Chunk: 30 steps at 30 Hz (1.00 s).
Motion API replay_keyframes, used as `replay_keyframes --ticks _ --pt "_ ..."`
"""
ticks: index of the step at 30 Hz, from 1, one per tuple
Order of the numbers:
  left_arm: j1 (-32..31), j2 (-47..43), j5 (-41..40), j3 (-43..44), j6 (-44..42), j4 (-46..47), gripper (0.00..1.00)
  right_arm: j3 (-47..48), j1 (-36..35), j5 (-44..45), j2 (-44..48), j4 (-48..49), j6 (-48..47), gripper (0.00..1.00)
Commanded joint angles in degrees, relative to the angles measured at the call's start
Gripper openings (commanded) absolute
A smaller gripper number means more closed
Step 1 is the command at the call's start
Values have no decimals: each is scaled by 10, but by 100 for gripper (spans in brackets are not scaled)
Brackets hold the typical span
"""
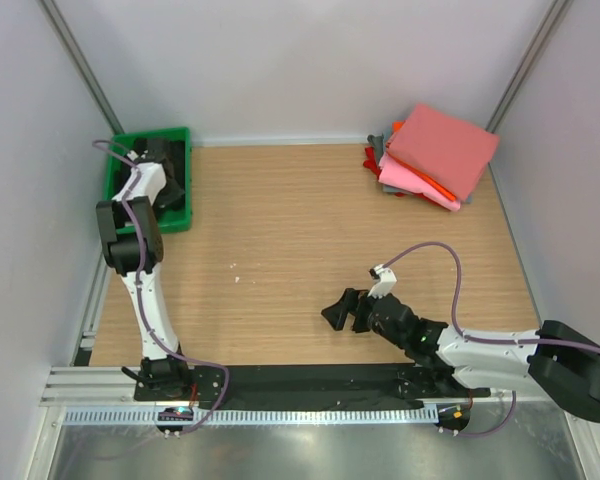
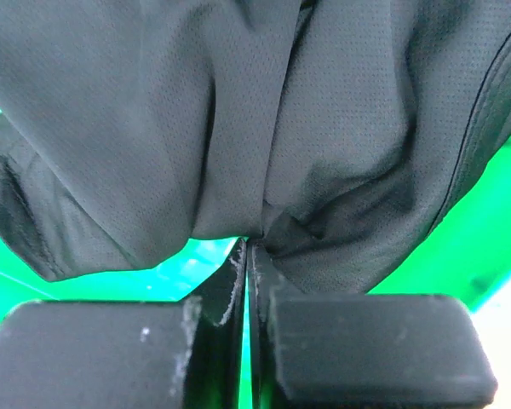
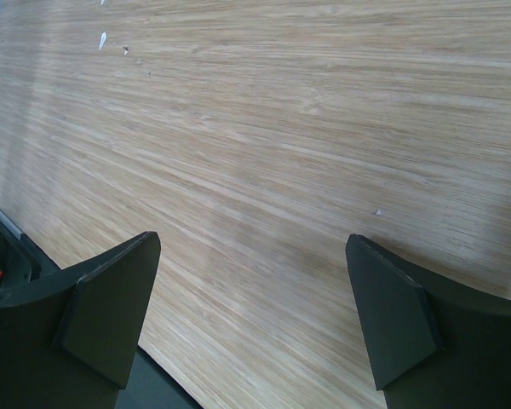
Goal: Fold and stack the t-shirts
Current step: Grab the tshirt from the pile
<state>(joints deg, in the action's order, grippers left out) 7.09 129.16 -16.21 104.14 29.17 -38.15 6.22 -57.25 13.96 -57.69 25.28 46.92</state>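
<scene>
One black t-shirt (image 2: 153, 128) lying in one green tray (image 1: 187, 160), left gripper (image 2: 247, 247) clamping its cloth, right gripper (image 3: 251, 245) hovering jaws apart, one folded t-shirt stack (image 1: 440, 150) sitting far right.

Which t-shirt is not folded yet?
The black t-shirt, bunched in the green tray; the others lie folded in a stack at the far right corner.

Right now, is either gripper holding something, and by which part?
The left gripper pinches a bunched fold of the plain black cloth t-shirt in the green plastic tray. The right gripper is open over the wooden table, holding nothing.
</scene>
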Motion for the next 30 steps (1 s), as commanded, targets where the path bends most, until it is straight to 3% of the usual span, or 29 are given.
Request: replay_keyframes --ticks 1,9,13,15,19,21,22,23,24,26,30 --pt "6 -27 -15 18 -5 -4 0 20 -1 12 -3 29 -7 97" --pt "5 -205 -12 38 17 -3 0 19 -1 13 -1 30 -7 97" --pt "-23 -338 -27 48 26 -3 0 16 -1 16 5 31 -5 97" --pt "-66 -384 -53 47 6 2 0 13 -1 18 12 29 -3 97" --pt "-214 -478 -115 32 -45 5 0 -5 -1 46 53 20 6 96" --pt "-227 -489 -124 11 -46 0 0 -24 -1 49 96 19 7 96" --pt "-226 -489 -138 7 -45 -12 4 -31 -1 48 111 22 9 97" --pt "-225 -477 -147 4 -51 -17 30 -44 -1 47 123 27 9 97" --pt "-220 -466 -149 4 -59 -22 47 -48 -1 48 143 28 11 97" --pt "-188 -410 -114 19 -63 -49 74 -55 -1 53 153 27 14 100" --pt "-104 -317 -22 35 -26 -58 77 -50 -1 49 134 33 12 100"
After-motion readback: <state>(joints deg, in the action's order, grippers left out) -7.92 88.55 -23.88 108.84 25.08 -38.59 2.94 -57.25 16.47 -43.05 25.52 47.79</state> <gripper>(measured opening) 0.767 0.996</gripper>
